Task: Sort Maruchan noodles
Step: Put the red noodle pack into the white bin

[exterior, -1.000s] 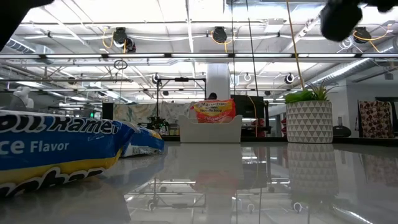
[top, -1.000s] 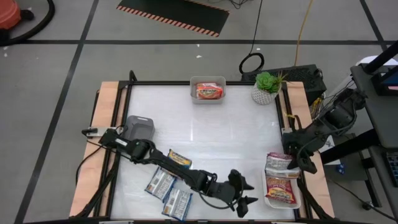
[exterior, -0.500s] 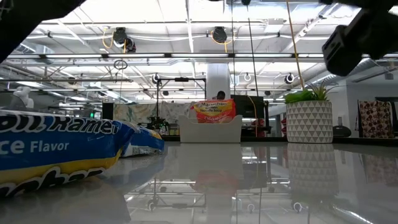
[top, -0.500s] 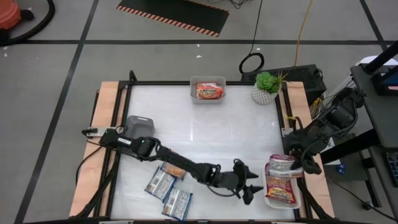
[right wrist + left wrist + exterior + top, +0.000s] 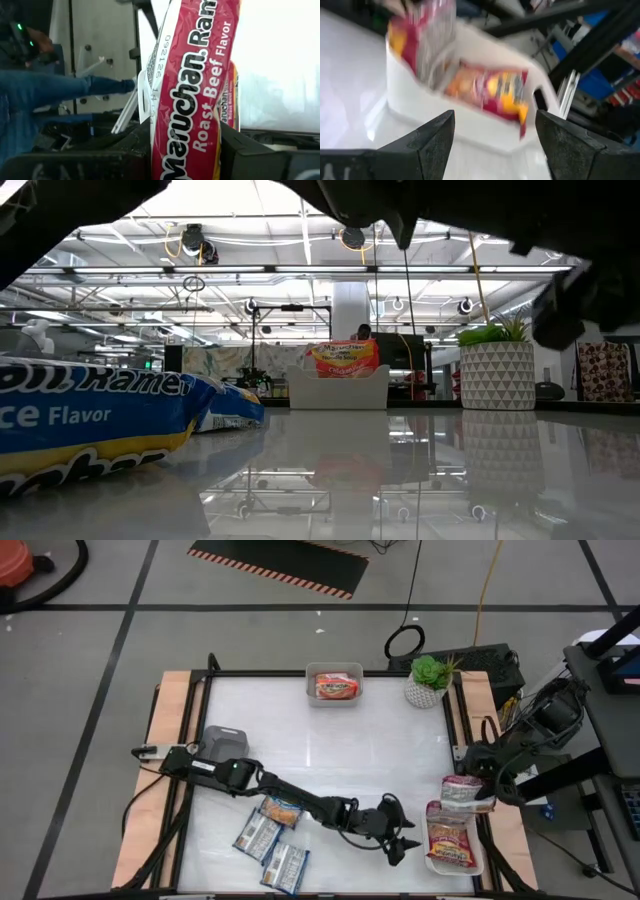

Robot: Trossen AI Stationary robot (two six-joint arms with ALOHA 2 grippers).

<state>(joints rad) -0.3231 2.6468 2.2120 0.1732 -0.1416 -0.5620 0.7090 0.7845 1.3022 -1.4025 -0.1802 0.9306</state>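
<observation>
R gripper point(image 5: 478, 792) fingers pinch a maroon roast-beef packet point(image 5: 462, 792), long axis roughly upright, just above the white tray point(image 5: 478, 866) at near right, where 2 maroon packets lie. L gripper point(image 5: 402, 841) beside the tray, fingers spread, empty. Blue packets point(image 5: 270, 849): 3 near left; orange packet point(image 5: 282, 811): 1 in the far tray point(image 5: 334, 697).

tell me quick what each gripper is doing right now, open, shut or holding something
Left gripper: open, empty, beside the white tray.
Right gripper: shut on a maroon noodle packet, above the white tray.
</observation>
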